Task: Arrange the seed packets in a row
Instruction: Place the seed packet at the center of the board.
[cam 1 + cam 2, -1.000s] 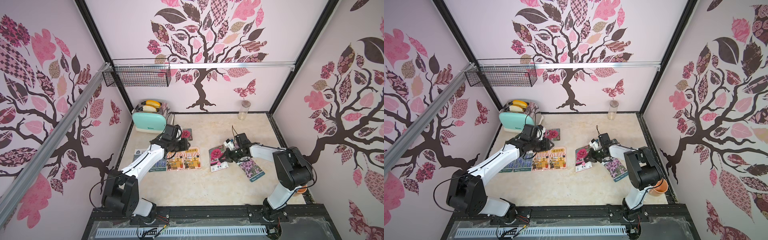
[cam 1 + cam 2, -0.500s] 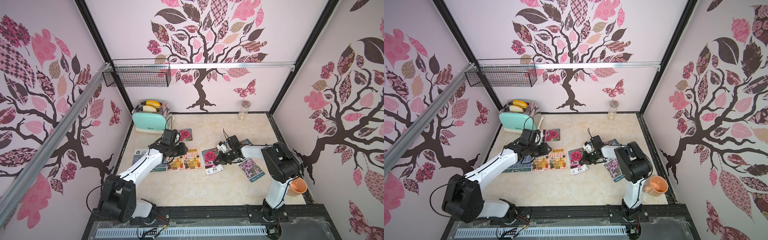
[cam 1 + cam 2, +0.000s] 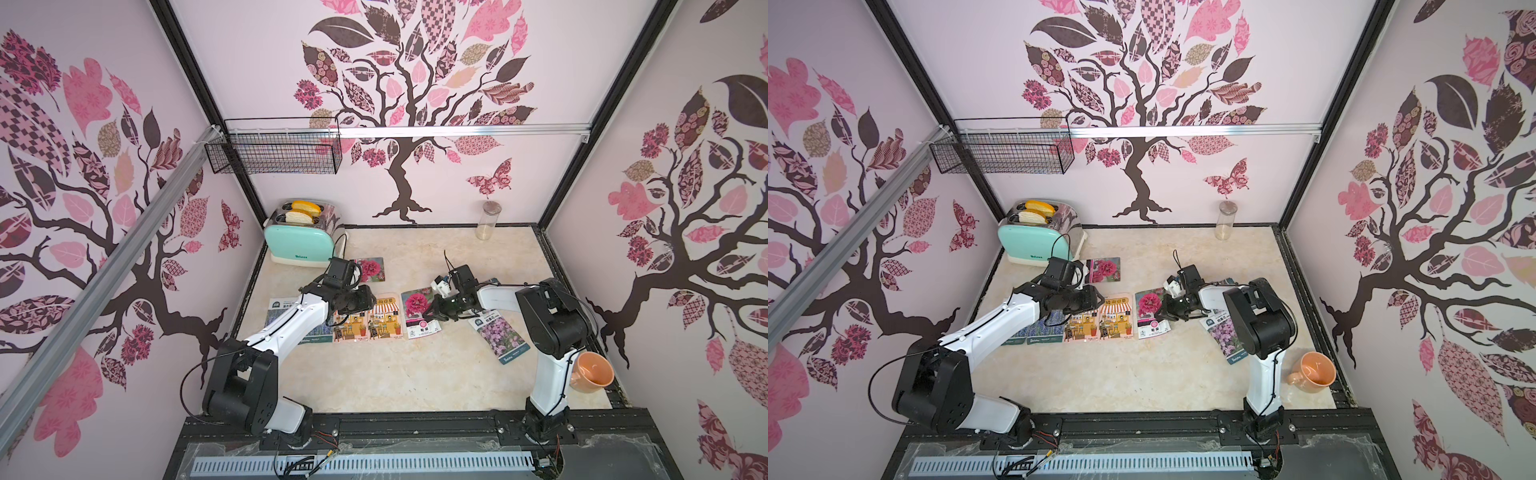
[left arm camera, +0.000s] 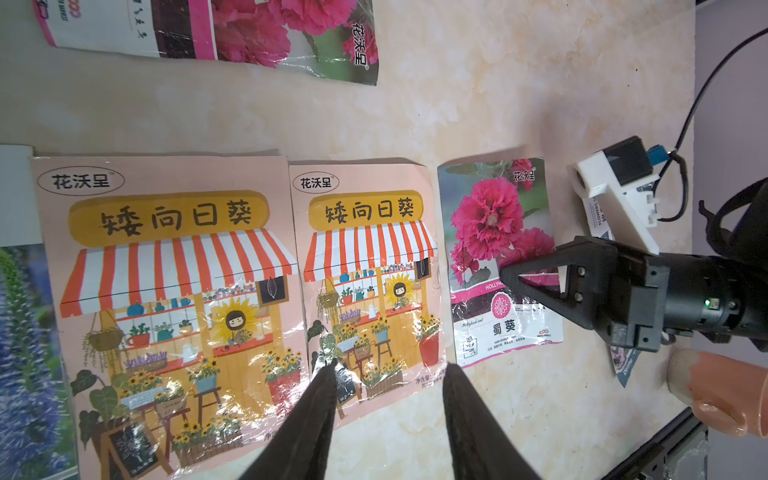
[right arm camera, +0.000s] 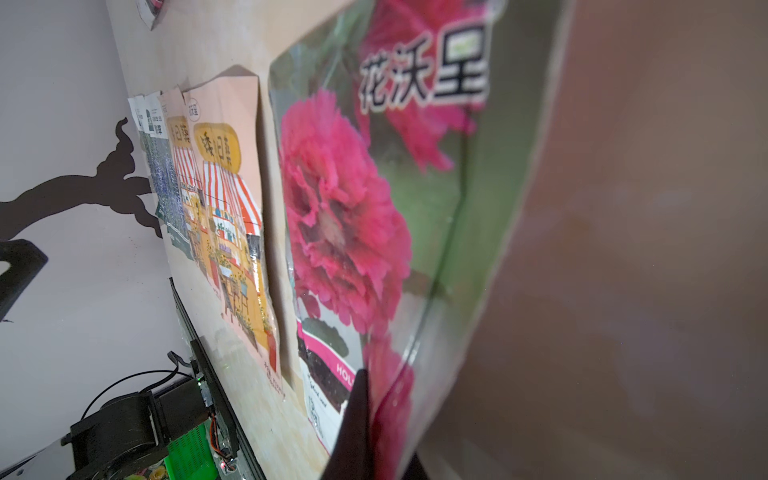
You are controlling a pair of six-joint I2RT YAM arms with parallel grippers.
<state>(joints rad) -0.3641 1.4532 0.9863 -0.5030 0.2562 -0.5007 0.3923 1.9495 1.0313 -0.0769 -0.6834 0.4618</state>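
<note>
Because the left arm lies across them, the two blue lavender packets point(image 3: 1042, 332) at the left end of the row on the bench point(image 3: 395, 374) are seen only in part. Beside them two orange awning packets point(image 3: 352, 326) are laid edge to edge. Over the right-hand one the left gripper point(image 4: 388, 374) is poised, its fingers point(image 4: 324, 399) moderately apart with nothing between them. Just beside these, a magenta packet point(image 3: 417, 311) is pinched at its right edge by the closed right gripper point(image 4: 505, 275). One lilac packet point(image 3: 500, 336) is seen whole further right. Another packet point(image 3: 493, 282) is almost covered by the right arm, and its print cannot be made out. A second magenta packet point(image 3: 371, 269) lies behind the row, its white end hidden by the left wrist. Eight packets are counted in all. In the row, long axes run front to back, with titles toward the rear wall. The lilac packet is slanted, title end back-left. The second magenta packet is turned crosswise, title end to the right.
</note>
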